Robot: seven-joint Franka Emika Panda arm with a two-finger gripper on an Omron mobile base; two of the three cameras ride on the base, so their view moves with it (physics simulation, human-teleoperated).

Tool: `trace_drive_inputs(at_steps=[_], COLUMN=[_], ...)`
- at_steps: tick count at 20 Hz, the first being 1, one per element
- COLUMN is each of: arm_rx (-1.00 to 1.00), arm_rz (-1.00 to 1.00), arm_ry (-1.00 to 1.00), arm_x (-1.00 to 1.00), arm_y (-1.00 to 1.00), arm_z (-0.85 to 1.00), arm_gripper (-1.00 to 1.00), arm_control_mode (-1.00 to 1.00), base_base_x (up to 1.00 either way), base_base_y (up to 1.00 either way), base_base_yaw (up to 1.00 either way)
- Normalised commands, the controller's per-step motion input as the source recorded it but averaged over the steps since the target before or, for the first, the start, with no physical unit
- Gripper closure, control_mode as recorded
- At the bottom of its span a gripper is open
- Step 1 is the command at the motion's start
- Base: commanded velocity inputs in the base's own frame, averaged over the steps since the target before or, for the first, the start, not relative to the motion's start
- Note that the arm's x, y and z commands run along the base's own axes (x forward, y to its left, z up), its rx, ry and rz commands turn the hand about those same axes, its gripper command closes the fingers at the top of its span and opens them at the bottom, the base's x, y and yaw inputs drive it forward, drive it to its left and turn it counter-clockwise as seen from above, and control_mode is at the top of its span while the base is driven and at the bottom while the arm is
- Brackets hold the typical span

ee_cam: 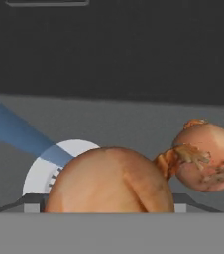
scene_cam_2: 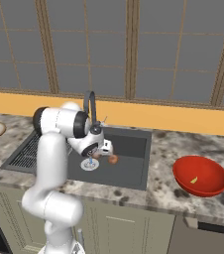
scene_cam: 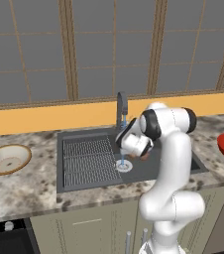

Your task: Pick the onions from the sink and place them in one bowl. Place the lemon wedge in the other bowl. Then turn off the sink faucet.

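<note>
My gripper (ee_cam: 109,211) was down in the sink, clenched on one onion.

In the hand view that near onion (ee_cam: 110,181) sat between my finger tips (ee_cam: 30,202), bulging over both of them, with the second onion (ee_cam: 206,157) just beside it on the basin floor, their papery tips close together. Behind the held bulb lay the round white drain (ee_cam: 59,161), and a blue stream of water (ee_cam: 15,130) slanted down onto it. From the right base view my hand hung low over the sink (scene_cam_2: 129,171), under the faucet (scene_cam_2: 90,106), with the loose onion (scene_cam_2: 113,159) beside it. The red bowl (scene_cam_2: 201,176) stood on the counter well to the right, the lemon wedge (scene_cam_2: 194,180) already in it. The beige bowl (scene_cam: 6,159) sat on the counter left of the sink.
</note>
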Motion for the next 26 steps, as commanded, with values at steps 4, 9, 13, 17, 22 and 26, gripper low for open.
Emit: trace_drive_inputs(at_steps=[4, 9, 13, 17, 22, 26], arm_rx=[0.00, 0.00, 0.01, 0.01, 0.00, 0.00], arm_rz=[0.08, 0.06, 0.05, 0.04, 0.00, 0.00], arm_ry=[-0.12, -0.09, -0.06, -0.04, 0.00, 0.00], arm_x=[-0.45, -0.42, -0.34, -0.11, -0.02, -0.26], arm_y=[-0.35, -0.21, -0.08, -0.03, -0.12, -0.23], arm_z=[0.59, 0.67, 0.79, 0.97, 1.00, 0.79], arm_gripper=[1.00, 1.00, 1.00, 1.00, 1.00, 1.00], arm_control_mode=[-1.00, -1.00, -1.00, -1.00, -1.00, -1.00], base_base_x=[0.00, 0.00, 0.00, 0.00, 0.00, 0.00], base_base_y=[0.00, 0.00, 0.00, 0.00, 0.00, 0.00], base_base_yaw=[0.00, 0.00, 0.00, 0.00, 0.00, 0.00])
